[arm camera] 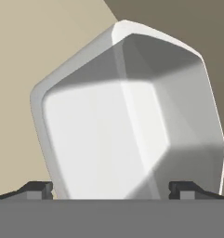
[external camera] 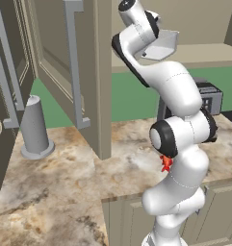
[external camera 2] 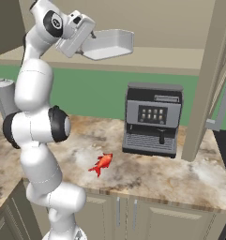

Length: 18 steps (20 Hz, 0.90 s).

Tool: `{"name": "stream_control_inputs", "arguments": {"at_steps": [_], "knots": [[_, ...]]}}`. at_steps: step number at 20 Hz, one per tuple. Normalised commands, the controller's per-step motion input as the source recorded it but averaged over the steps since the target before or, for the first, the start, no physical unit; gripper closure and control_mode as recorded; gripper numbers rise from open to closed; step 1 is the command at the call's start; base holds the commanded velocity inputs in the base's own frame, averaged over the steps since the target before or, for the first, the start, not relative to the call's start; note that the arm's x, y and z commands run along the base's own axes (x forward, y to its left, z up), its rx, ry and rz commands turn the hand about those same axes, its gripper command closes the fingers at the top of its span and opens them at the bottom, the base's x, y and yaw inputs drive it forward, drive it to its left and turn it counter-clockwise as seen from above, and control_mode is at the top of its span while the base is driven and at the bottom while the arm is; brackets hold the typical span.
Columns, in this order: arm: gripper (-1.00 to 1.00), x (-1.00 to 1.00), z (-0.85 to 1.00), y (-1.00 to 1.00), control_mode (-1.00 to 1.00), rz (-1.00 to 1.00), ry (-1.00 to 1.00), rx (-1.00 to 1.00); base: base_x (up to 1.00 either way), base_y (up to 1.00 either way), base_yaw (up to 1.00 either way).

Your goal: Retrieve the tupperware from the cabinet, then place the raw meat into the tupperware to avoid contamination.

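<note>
While the raw meat (external camera 2: 102,164) waits on the counter (external camera 2: 180,178), the gripper (arm camera: 111,188), jaws spread wide, straddles the tupperware (external camera 2: 107,44) at the cabinet (external camera: 96,72) shelf; contact seems likely, not certain.

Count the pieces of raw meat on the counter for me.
1. The raw meat lies on the marble counter, left of the coffee machine and near the front edge. Others could be hidden behind the arm.
</note>
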Motion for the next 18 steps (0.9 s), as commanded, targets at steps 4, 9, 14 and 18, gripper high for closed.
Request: {"name": "stream_control_inputs", "arguments": {"at_steps": [4, 9, 14, 18], "knots": [[-1.00, 0.05, -0.32, -0.19, -1.00, 0.00, 0.00, 0.00, 0.00, 0.00, 0.00], [-1.00, 0.07, -0.17, -0.04, -1.00, 0.00, 0.00, 0.00, 0.00, 0.00, 0.00], [1.00, 0.06, -0.18, -0.01, -1.00, 0.00, 0.02, 0.00, 0.00, 0.00, 0.00], [1.00, 0.02, -0.13, 0.00, -1.00, 0.00, 0.04, 0.00, 0.00, 0.00, 0.00]]}}
